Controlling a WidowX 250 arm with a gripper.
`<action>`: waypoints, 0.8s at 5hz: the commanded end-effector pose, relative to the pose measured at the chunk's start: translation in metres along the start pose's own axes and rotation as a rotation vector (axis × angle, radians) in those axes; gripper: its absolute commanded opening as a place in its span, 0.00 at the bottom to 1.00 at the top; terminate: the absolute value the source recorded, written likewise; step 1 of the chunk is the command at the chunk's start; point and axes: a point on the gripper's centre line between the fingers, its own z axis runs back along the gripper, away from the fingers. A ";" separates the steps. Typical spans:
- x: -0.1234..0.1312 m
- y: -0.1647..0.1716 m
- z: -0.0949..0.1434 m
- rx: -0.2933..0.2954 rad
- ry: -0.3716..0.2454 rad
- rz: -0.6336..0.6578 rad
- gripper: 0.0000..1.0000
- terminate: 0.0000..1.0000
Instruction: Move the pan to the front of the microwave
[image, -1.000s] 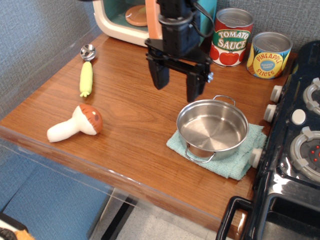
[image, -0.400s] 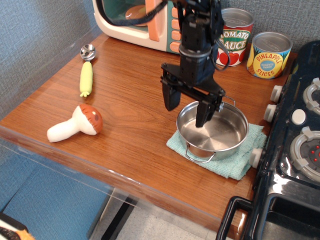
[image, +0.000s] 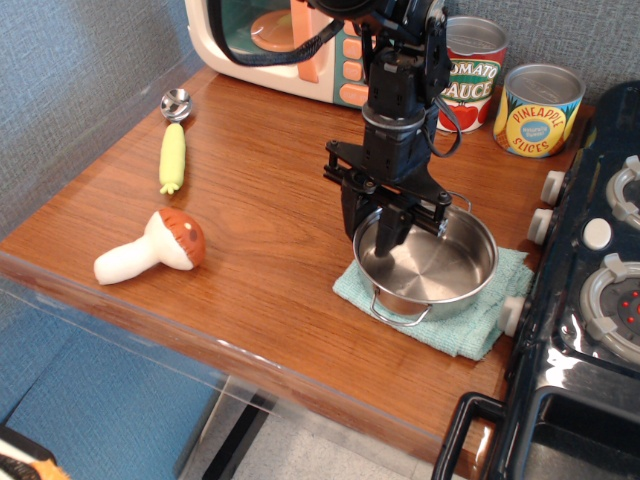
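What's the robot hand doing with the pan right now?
Gripper straddling pan's left rim, jaws apart. Pan sits on green cloth. Path to microwave clear.

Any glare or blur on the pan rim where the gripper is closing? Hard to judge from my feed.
In the observation.image view, the pan shows bright reflections on its inner wall and base, and the dark gripper mirrors in the steel; the near-left rim stays readable. The focus is sharp, with no motion blur. The stove also carries glossy highlights.
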 end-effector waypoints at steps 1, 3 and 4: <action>0.003 -0.003 0.034 -0.014 -0.060 -0.012 0.00 0.00; 0.025 0.070 0.085 -0.107 -0.100 0.233 0.00 0.00; 0.033 0.117 0.066 -0.073 -0.060 0.321 0.00 0.00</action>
